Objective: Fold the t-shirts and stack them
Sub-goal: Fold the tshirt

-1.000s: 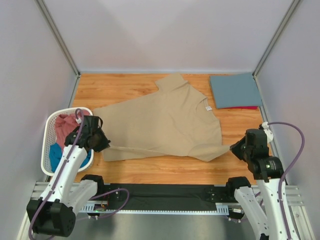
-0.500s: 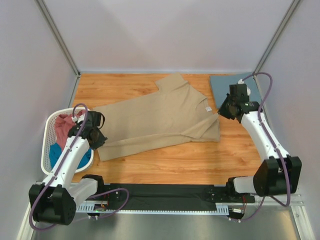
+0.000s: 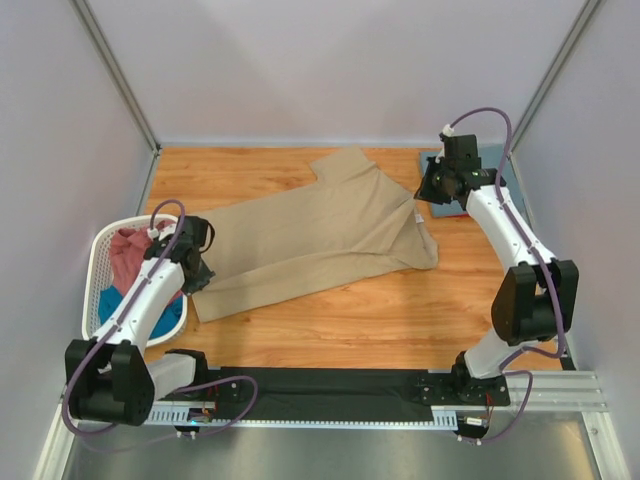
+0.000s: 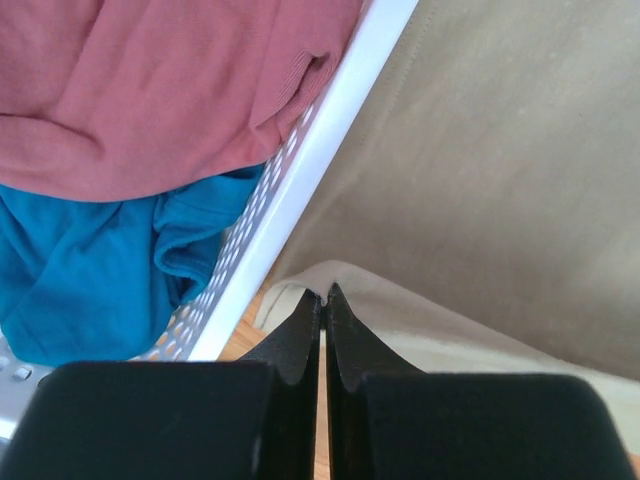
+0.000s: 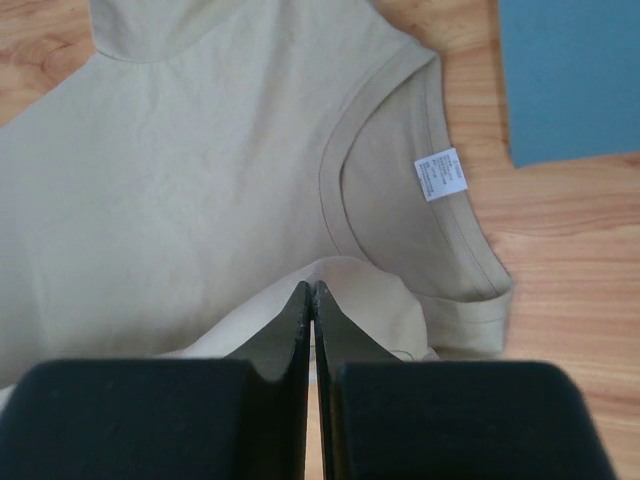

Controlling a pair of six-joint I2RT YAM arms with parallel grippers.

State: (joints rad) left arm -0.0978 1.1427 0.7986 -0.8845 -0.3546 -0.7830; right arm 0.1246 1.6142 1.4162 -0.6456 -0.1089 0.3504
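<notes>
As overhead cannot show, the left end effector [image 4: 322, 296] pinches the tan t-shirt [image 4: 500, 150].

Both arms are built alike. The left arm [image 3: 140, 310] and the right arm [image 3: 512, 228] have white shells along the links and chunky black housings [image 3: 535, 300] at the joints. A thin lilac cable [image 3: 480, 110] loops loose off each wrist and trails down toward the base. The left gripper [image 4: 322, 296] and the right gripper [image 5: 312, 288] are plain matt black. Each has two smooth fingers [image 4: 295, 345] that curve out of a blocky body and taper to thin, pointed tips.
</notes>
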